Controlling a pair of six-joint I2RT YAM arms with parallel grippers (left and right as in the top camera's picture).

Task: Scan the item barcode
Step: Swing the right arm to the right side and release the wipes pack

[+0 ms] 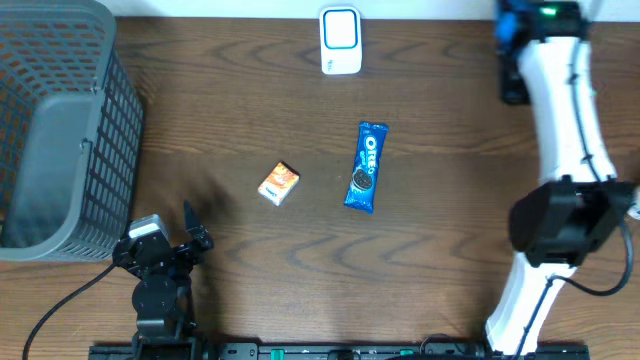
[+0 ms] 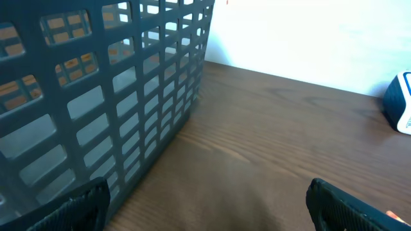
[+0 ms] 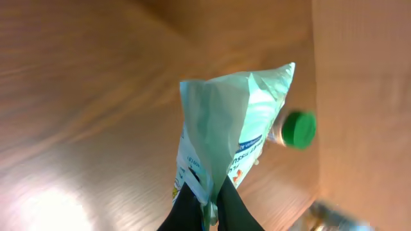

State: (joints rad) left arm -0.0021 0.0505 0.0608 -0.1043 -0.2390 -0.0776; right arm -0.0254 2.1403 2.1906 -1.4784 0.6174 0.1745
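My right gripper (image 3: 209,208) is shut on the bottom edge of a pale green plastic packet (image 3: 234,122) with printed text, holding it above a wooden surface. In the overhead view the right arm (image 1: 565,110) reaches to the back right corner, and the packet is hidden there. The white and blue scanner (image 1: 340,40) stands at the back middle of the table and shows at the right edge of the left wrist view (image 2: 399,102). My left gripper (image 1: 197,228) rests open at the front left with nothing between its fingers (image 2: 77,206).
A blue Oreo pack (image 1: 366,166) and a small orange box (image 1: 279,184) lie mid-table. A tall grey mesh basket (image 1: 60,130) fills the left side, close to the left gripper (image 2: 209,215). A green bottle cap (image 3: 299,129) lies beyond the packet.
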